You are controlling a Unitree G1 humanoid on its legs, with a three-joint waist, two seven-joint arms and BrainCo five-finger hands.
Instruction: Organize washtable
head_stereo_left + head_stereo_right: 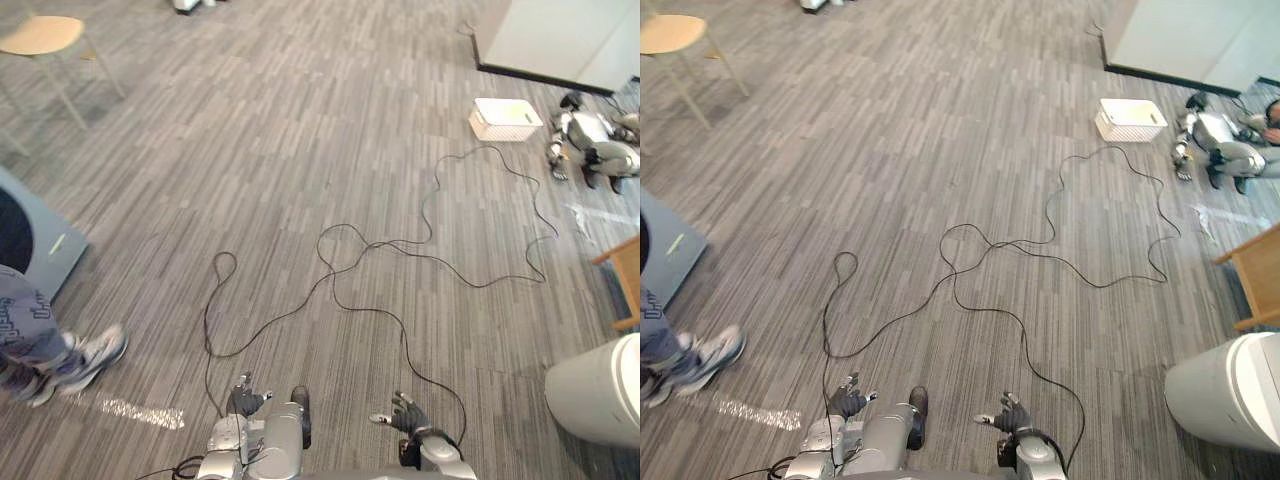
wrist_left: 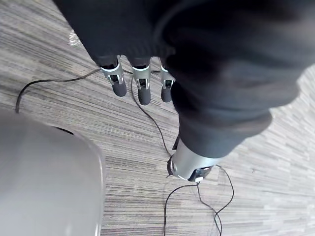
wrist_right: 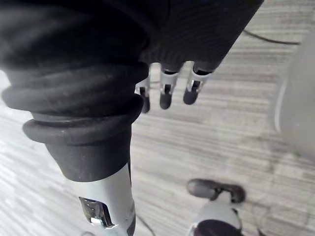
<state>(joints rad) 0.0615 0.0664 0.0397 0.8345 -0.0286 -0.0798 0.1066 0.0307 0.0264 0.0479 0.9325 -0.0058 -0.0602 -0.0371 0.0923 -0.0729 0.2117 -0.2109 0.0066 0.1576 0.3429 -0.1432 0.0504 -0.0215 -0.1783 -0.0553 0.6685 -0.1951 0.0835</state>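
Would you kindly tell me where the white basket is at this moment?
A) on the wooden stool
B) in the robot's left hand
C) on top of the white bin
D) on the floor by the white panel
D: the white basket sits on the grey floor just in front of the white panel, far from the robot's open left hand.

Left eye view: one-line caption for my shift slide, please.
Left hand and right hand open and empty above grey carpet; white basket far ahead-right, a person's shoes at left.
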